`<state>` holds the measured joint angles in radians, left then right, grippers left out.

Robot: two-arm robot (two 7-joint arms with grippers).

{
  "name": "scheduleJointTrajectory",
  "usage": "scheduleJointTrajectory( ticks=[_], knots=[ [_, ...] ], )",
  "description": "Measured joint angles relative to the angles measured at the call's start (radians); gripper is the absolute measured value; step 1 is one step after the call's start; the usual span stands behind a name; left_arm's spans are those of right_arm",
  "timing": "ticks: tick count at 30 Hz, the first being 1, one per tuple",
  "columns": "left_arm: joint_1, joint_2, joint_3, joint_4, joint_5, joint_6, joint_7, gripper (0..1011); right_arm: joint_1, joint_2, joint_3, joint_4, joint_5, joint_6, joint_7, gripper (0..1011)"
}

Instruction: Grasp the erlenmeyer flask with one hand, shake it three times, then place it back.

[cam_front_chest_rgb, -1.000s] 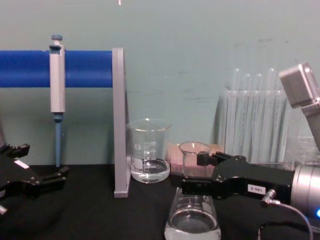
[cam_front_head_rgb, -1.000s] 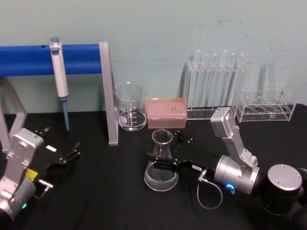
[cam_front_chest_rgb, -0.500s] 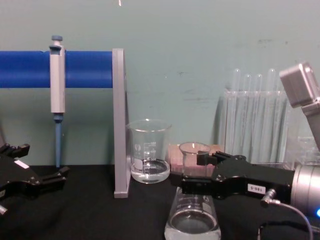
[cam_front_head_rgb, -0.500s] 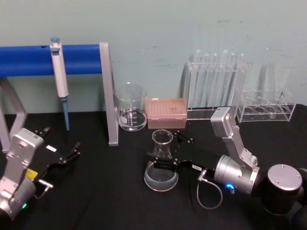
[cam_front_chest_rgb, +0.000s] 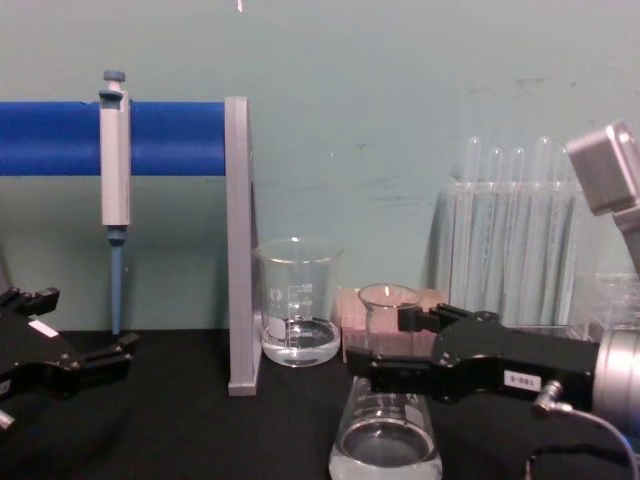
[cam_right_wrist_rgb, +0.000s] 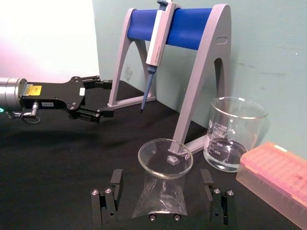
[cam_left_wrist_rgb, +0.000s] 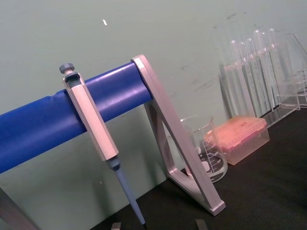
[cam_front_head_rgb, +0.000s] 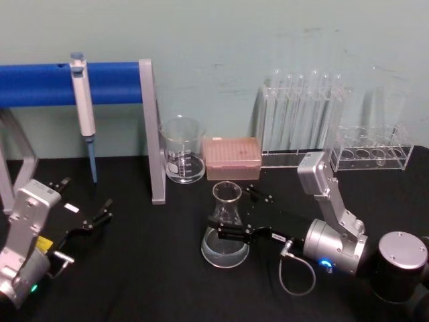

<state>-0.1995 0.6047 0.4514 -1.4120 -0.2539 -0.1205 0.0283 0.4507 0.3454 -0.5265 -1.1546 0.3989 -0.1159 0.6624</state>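
Pale green wall backs a black table (cam_front_head_rgb: 134, 282), where the erlenmeyer flask (cam_front_head_rgb: 226, 225) stands upright just in front of the pink tip box (cam_front_head_rgb: 231, 158) and near the glass beaker (cam_front_head_rgb: 181, 149). Right gripper (cam_right_wrist_rgb: 162, 203) sits at the flask, its fingers spread wide to either side of the cone with clear gaps, so nothing is held. Left gripper (cam_front_head_rgb: 94, 218) rests parked and open, well apart from the flask, below the hanging pipette (cam_front_head_rgb: 81, 100).

Thin glass with a little liquid in the wide base: stiff, slick, breakable, bottom-heavy. Best hold looks to be the upper cone just under the neck, where the taper would stop it slipping down. Squeeze firmly but not hard.
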Motion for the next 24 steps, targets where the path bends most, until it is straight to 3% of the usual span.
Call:
scheduleJointTrajectory(
  ticks=[14, 20, 24],
  knots=[
    [0.0, 0.0, 0.0, 0.0, 0.0, 0.0, 0.0, 1001, -0.078, 0.078, 0.034, -0.112, 0.032, 0.061, -0.022, 1000],
    [0.0, 0.0, 0.0, 0.0, 0.0, 0.0, 0.0, 1001, -0.13, 0.13, 0.069, -0.174, 0.055, 0.103, -0.06, 1000],
    [0.0, 0.0, 0.0, 0.0, 0.0, 0.0, 0.0, 1001, -0.142, 0.142, 0.086, -0.184, 0.056, 0.113, -0.089, 1000]
  ],
)
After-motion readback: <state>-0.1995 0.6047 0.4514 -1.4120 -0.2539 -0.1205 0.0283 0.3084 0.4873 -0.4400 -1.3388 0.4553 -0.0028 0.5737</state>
